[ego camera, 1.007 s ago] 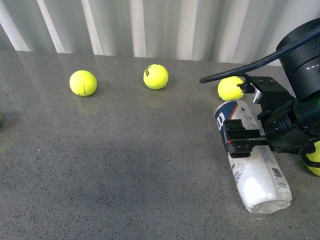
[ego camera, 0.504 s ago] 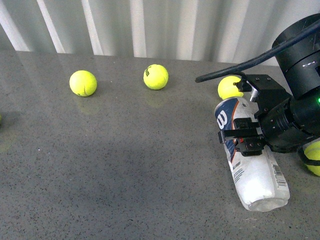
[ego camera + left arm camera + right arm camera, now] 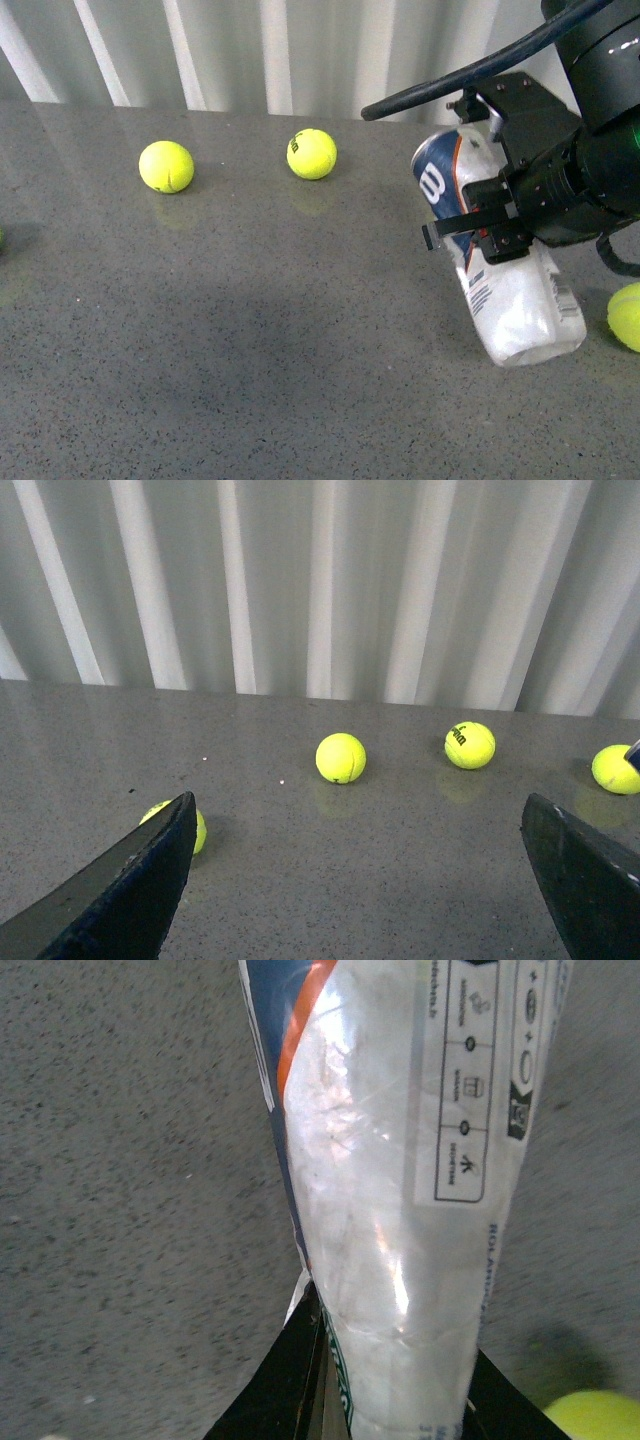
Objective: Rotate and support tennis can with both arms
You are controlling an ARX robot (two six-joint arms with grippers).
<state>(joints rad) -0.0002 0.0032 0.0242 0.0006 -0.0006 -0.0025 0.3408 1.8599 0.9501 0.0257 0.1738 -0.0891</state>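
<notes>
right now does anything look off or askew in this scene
The tennis can is askew: clamped near its middle by the right gripper, it hangs tilted, clear end lowest, seemingly off the table. The left gripper is open and not touching it, so one arm alone carries it. Loose tennis balls lie scattered.

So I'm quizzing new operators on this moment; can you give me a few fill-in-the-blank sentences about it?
The clear plastic tennis can with navy label is clamped by the ___ gripper.
The left gripper is ___, holding nothing.
The left wrist view shows ___ yellow-green tennis balls.
Missing: right; open; four.
</notes>
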